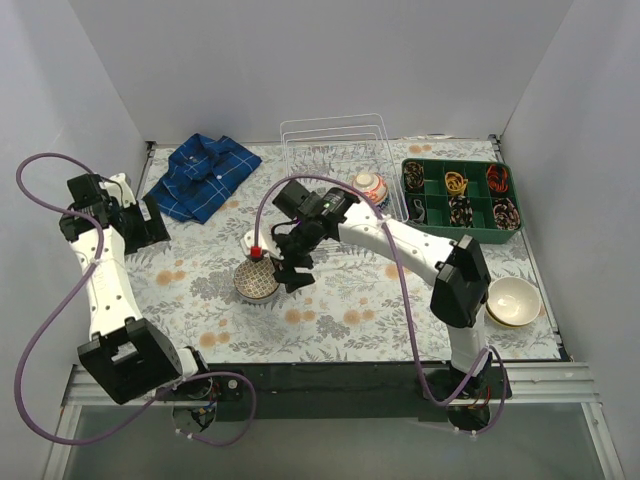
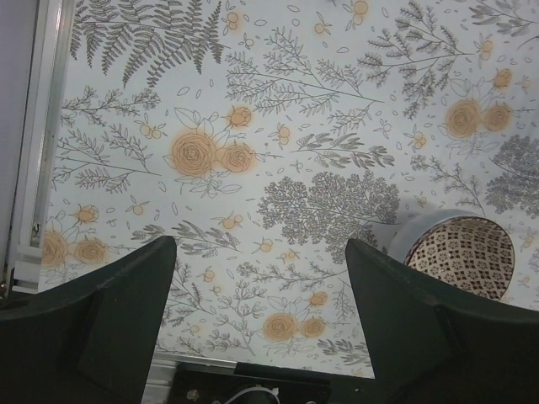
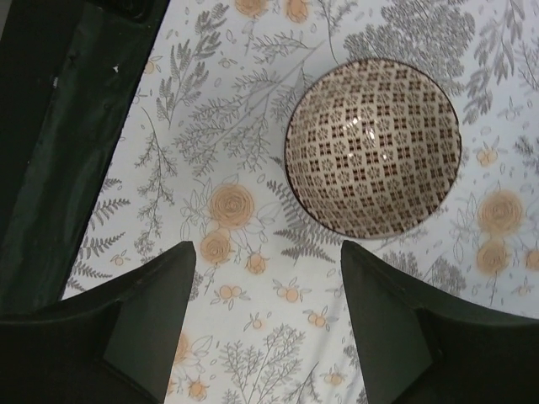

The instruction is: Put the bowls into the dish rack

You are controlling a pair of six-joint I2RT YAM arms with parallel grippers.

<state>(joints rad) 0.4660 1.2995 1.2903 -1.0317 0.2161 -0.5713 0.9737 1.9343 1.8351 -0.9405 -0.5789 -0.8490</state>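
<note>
The dish rack (image 1: 335, 140) stood at the far middle of the floral-clothed surface (image 1: 350, 310), its white wires see-through. A red-and-white bowl (image 1: 370, 187) sat at its near right corner, seemingly inside the wires, though that was hard to make out. A brown-patterned bowl (image 1: 257, 279) (image 3: 373, 145) (image 2: 470, 254) sat upright on the surface, well in front of the rack's left end. A cream bowl (image 1: 513, 300) sat upright far to the right, near the surface's right edge and beside the right arm's elbow.

The right pincer (image 1: 291, 272) (image 3: 268, 252) hung just beside the brown-patterned bowl, on its right in the overhead view. Its jaws were spread wide with only cloth between them; in the wrist view the bowl lay ahead of the fingertips, untouched.

The left pincer (image 1: 148, 226) (image 2: 261, 252) hovered near the left wall, well apart from every bowl. Its jaws were also parted and held nothing, and the brown-patterned bowl showed only at the lower right of its view.

A green tray (image 1: 492, 235) of small coloured items lay just right of the rack, and a blue plaid shirt (image 1: 205, 177) lay crumpled to the rack's left.
</note>
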